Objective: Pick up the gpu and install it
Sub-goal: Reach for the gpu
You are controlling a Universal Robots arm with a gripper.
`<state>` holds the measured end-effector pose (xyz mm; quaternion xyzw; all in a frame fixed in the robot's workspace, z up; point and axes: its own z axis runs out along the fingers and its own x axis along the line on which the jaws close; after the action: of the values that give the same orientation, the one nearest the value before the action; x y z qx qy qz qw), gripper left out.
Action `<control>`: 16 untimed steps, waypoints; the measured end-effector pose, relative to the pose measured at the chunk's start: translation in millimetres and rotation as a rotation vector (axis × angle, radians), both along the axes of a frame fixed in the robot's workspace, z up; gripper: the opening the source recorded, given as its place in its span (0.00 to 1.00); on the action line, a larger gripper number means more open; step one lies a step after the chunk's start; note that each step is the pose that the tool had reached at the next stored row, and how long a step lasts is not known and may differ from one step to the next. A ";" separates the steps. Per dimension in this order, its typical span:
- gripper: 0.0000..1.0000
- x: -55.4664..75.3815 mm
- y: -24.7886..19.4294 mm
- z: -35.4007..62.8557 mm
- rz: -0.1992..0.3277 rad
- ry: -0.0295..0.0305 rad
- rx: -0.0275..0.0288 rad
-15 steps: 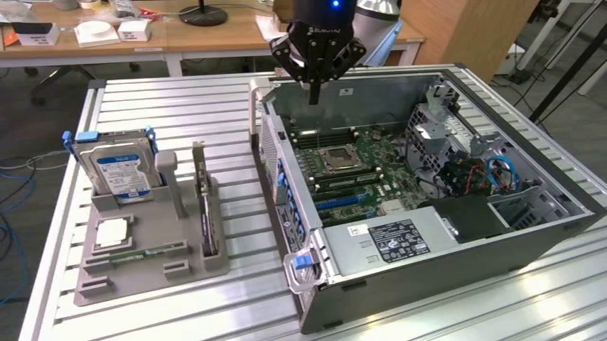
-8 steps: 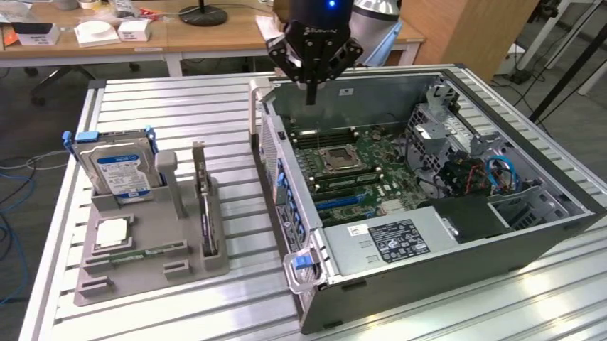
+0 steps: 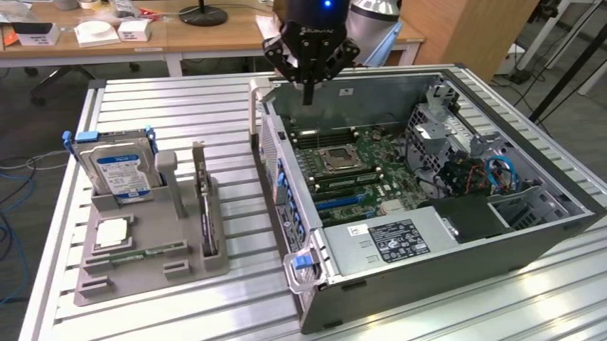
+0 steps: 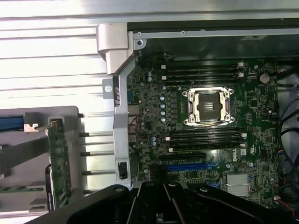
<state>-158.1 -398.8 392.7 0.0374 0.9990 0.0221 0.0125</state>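
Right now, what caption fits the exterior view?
Shut gripper hovers above the open computer case; the gpu stands on edge in the gray holder beside it.

A robotics lab with office desks, as far as I can see.
Below my pincer [image 3: 308, 99] lies a slatted aluminium tabletop [image 3: 170, 106] carrying an opened computer case [image 3: 455, 263] and a grey parts fixture [image 3: 142, 266]. Beyond the pincer stand wooden desks [image 3: 218, 35] with small boxes [image 3: 133, 30]. Loose cables [image 3: 11, 213] trail on the floor.

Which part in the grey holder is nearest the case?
The gpu: thin green card standing on edge in the holder slot beside the case. The hard drive, CPU and memory stick sit further off.
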 end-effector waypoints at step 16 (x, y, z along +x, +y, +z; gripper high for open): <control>0.11 -8.9 0.0 -0.1 0.000 0.0000 0.0000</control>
<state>-167.0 -398.9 392.6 0.0374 0.9990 0.0221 0.0125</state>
